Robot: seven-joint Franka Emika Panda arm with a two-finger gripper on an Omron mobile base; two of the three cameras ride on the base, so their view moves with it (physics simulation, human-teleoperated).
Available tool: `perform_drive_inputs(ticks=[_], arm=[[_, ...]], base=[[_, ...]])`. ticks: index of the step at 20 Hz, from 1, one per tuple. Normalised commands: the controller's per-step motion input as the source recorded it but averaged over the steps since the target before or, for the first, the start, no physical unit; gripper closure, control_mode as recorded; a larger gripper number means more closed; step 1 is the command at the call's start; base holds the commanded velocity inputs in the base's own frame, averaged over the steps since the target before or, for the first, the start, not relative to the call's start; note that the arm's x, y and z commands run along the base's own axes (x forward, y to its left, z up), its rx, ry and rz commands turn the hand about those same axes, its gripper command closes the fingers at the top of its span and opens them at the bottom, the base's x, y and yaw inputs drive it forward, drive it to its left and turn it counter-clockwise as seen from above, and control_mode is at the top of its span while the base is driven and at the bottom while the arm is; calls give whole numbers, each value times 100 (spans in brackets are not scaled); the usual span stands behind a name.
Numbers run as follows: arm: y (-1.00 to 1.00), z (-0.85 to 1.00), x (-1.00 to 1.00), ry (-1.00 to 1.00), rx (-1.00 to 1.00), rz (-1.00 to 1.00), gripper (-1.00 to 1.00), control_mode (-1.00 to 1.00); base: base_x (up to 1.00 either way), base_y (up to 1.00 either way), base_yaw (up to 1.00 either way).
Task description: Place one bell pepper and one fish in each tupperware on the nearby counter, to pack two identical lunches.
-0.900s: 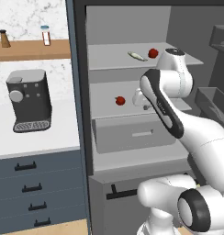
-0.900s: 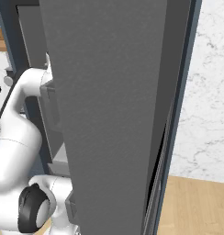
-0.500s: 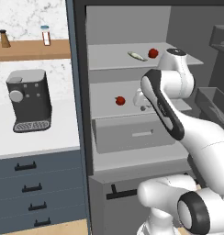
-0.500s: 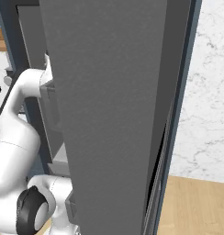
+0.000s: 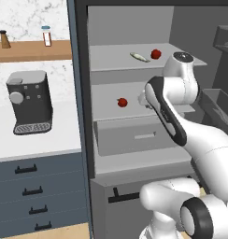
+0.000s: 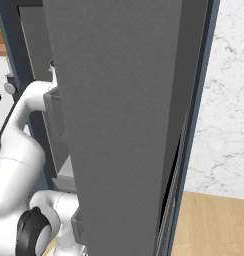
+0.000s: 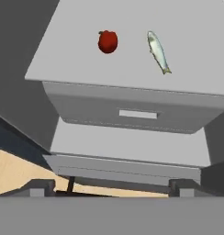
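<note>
The arm (image 5: 181, 116) reaches into the open fridge (image 5: 134, 154). Its fingers are apart. On the middle shelf (image 7: 132, 64) lie a red pepper (image 7: 107, 41) and a fish (image 7: 158, 51), apart. Higher up sit another pepper (image 5: 155, 53) and fish (image 5: 139, 57). The counter (image 5: 36, 140) is left.

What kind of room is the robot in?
It looks like a kitchen. An open fridge holds red bell peppers and a fish on its shelves, and a coffee machine stands on a white counter over drawers.
</note>
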Motion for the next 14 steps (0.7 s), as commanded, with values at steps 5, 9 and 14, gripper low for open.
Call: perform_drive_inputs(ticks=[5, 9, 14], arm=[[-56, -19, 100, -6, 0, -1, -100, -100], [-51, -49, 100, 1, 0, -1, -100, -100], [-40, -56, 100, 9, 0, 0, -100, -100]], base=[[0, 0, 0], [0, 0, 0], [0, 0, 0]])
